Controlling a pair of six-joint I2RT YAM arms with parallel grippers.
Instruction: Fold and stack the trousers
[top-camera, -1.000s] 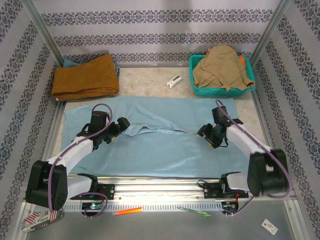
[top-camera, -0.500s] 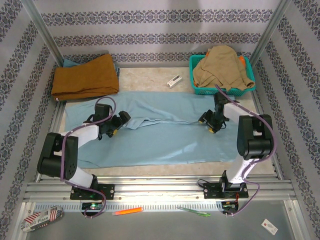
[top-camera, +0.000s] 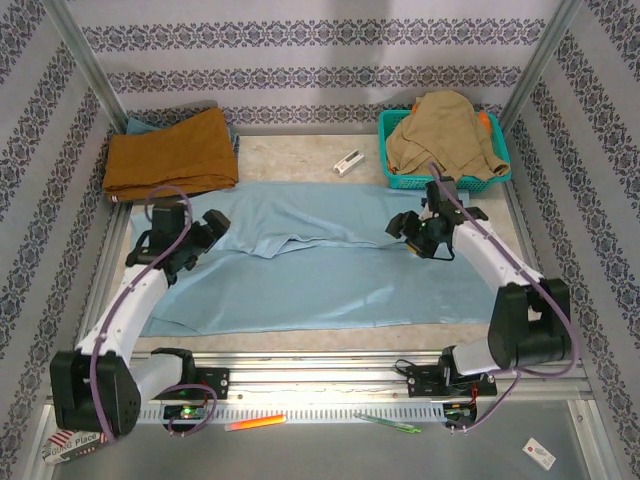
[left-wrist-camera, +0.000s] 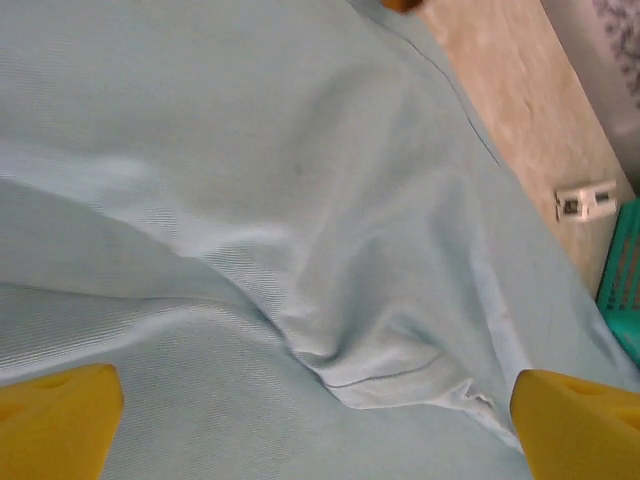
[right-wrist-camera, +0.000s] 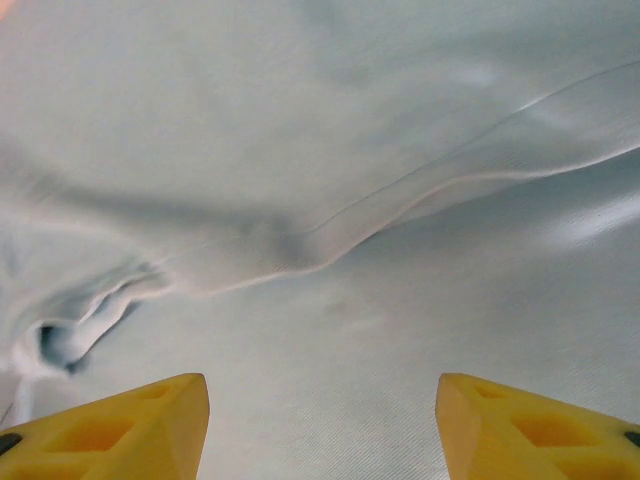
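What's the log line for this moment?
trousers: spread, creased | left gripper: open, empty | right gripper: open, empty

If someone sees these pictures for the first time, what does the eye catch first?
A large sky-blue pair of trousers lies spread across the middle of the table, with a crumpled ridge running between the open left tool and the open right tool. At the far left lies a folded rust-orange garment; at the far right a teal basket holds a tan garment.
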